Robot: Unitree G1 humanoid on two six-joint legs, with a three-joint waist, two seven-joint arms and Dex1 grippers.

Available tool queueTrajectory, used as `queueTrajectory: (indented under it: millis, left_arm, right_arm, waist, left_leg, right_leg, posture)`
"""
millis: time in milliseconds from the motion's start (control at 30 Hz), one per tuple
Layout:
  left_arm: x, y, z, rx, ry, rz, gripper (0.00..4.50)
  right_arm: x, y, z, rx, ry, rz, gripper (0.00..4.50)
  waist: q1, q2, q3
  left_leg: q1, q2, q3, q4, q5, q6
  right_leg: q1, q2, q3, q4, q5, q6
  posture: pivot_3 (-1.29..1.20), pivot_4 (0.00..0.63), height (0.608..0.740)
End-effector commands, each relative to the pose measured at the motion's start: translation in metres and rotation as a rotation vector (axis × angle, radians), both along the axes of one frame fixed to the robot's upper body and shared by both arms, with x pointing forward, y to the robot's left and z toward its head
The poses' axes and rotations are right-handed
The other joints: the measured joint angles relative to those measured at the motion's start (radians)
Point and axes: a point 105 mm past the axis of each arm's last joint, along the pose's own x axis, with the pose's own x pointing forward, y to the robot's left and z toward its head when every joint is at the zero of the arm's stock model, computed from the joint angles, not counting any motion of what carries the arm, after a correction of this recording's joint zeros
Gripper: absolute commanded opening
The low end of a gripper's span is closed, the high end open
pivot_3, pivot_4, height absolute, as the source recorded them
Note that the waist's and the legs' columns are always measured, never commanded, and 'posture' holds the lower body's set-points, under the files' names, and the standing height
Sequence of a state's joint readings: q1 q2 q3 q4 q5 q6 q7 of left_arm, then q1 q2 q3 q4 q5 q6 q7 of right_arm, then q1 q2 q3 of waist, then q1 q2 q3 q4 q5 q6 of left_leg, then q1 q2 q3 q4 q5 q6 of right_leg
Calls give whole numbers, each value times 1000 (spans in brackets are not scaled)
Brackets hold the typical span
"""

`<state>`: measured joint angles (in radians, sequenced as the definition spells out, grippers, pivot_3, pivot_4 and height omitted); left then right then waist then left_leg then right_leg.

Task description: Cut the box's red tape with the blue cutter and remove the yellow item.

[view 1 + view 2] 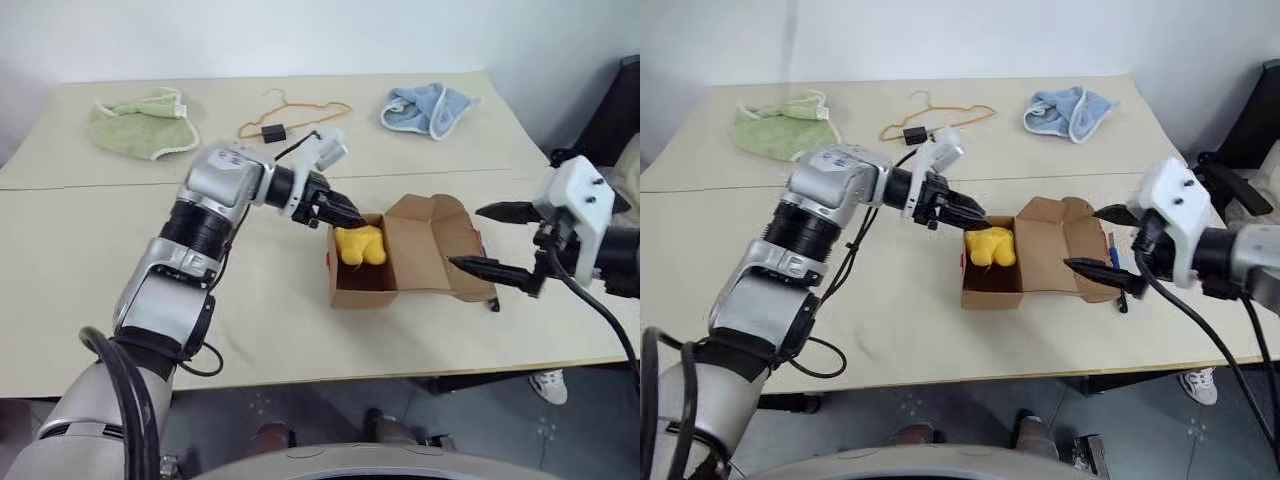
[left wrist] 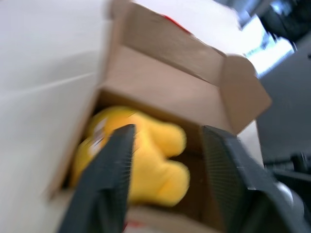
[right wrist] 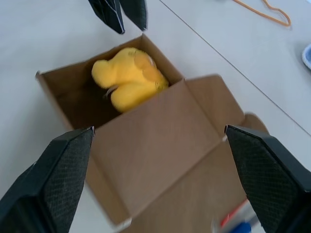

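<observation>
Pale green cloth (image 1: 140, 122) lies at the far left of the cream bench (image 1: 80, 250), then an orange wire hanger (image 1: 295, 112) and a light blue cloth (image 1: 428, 108). The left end effector (image 1: 345, 212), fingers narrowly parted and empty, hovers at the open box (image 1: 400, 262), where the yellow item (image 1: 360, 245) sits. The right end effector (image 1: 490, 240), jaws wide and empty, hangs over the flap. The blue cutter (image 1: 1114, 258) lies at the right edge of that flap. White wall beyond.
</observation>
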<state>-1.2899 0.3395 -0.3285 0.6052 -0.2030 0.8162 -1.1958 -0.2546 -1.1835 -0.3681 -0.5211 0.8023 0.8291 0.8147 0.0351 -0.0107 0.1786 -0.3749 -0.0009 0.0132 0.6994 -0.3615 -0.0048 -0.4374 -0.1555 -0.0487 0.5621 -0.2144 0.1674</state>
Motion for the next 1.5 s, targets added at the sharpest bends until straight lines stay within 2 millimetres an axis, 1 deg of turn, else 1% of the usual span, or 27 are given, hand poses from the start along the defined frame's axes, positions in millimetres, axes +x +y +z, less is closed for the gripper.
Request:
queueTrajectory:
  millis: [33,100,167,300,433,533,567,700,733,767,800,967,1000,1133,1200,1333,1433,1500]
  left_arm:
    - [-3,-15,-2,145,-229,-154,3219]
    - [-1,-22,-17,302,-380,-239,3781]
    - [1,-22,-29,375,-438,-281,4395]
    - [6,-25,-46,434,-485,-296,4453]
    - [10,-31,-55,446,-513,-300,4453]
    - [10,-32,-60,464,-552,-341,3921]
    - [10,-31,-60,467,-558,-348,3652]
    - [12,-36,-44,405,-572,-320,2376]
    - [12,-37,-39,385,-567,-308,2234]
    - [12,-36,-35,374,-564,-303,1834]
    - [12,-36,-33,368,-561,-300,1531]
    - [1,-38,-20,280,-514,-313,100]
    - [1,-38,-15,258,-503,-296,40]
    - [0,-37,17,97,-415,-204,40]
    - [3,-35,28,48,-382,-149,40]
    - [3,-31,43,-67,-284,-61,40]
    - [3,-30,48,-130,-202,-4,40]
    - [5,-25,53,-179,-132,50,40]
  right_arm:
    - [-14,2,13,-3,-94,14,4500]
    - [-23,-4,11,14,-101,-22,4500]
    - [-30,-7,9,21,-107,-51,4500]
    - [-40,-11,6,27,-125,-92,4500]
    - [-46,-12,3,34,-136,-115,4500]
    - [-49,-12,2,38,-144,-136,4500]
    - [-50,-12,2,38,-147,-140,4500]
    - [-53,-14,3,36,-155,-158,4500]
    - [-54,-15,3,36,-155,-161,4500]
    - [-54,-15,4,34,-155,-163,4500]
    - [-55,-16,4,33,-155,-164,4500]
    - [-52,-20,5,25,-156,-174,4500]
    - [-51,-20,6,26,-155,-172,4500]
    - [-46,-22,11,29,-161,-157,4500]
    - [-43,-24,12,28,-160,-153,4500]
    - [-36,-24,16,28,-164,-129,4500]
    - [-31,-24,19,28,-166,-113,4500]
    - [-27,-25,21,26,-166,-99,4500]
  waist:
    - [-5,0,0]
    - [-5,0,0]
    - [-4,0,0]
    - [-1,0,0]
    - [10,0,0]
    - [16,0,0]
    - [16,0,0]
    - [17,0,0]
    - [17,0,0]
    - [17,0,0]
    - [17,0,0]
    - [17,0,0]
    - [17,0,0]
    - [16,0,0]
    - [16,0,0]
    - [14,0,0]
    - [12,0,0]
    - [12,0,0]
  left_leg:
    - [0,0,0,0,0,0]
    - [1,0,0,0,0,0]
    - [1,0,0,0,0,0]
    - [1,0,0,0,0,0]
    - [3,0,-1,1,-1,1]
    - [5,0,-1,1,-1,2]
    - [5,0,-1,1,-1,2]
    - [5,0,-1,1,-1,2]
    - [5,0,-1,1,-1,2]
    - [5,0,-1,1,-1,2]
    - [5,0,-1,1,-1,2]
    - [5,0,-1,1,-1,2]
    - [5,0,-1,1,-1,2]
    - [5,0,-1,1,-1,2]
    - [5,0,-2,1,-1,2]
    - [5,0,-2,1,-1,2]
    - [5,0,-2,1,-1,2]
    - [5,0,-2,1,-1,1]
  right_leg:
    - [0,0,0,0,0,0]
    - [0,0,0,1,0,0]
    - [0,0,0,1,0,0]
    - [1,0,1,1,0,0]
    - [4,0,0,0,0,0]
    - [7,0,0,-1,0,0]
    - [7,0,0,-1,0,0]
    - [7,0,0,-1,1,0]
    - [7,0,0,-1,1,0]
    - [7,0,0,-1,1,0]
    - [7,0,0,-1,1,0]
    - [7,0,0,-1,1,0]
    - [7,0,0,-1,1,0]
    - [7,0,0,-1,1,1]
    - [7,0,0,-1,1,1]
    - [8,0,0,-1,1,1]
    - [8,0,0,-1,1,1]
    - [8,0,0,-1,1,1]
  posture:
    - [0,150,740]
    - [0,150,740]
    - [0,150,740]
    - [0,150,740]
    - [0,150,740]
    - [0,150,740]
    - [0,150,740]
    - [0,150,740]
    - [0,150,740]
    - [0,150,740]
    - [0,150,740]
    - [0,150,740]
    - [0,150,740]
    - [0,150,740]
    - [0,150,740]
    - [0,150,740]
    - [0,150,740]
    - [0,150,740]
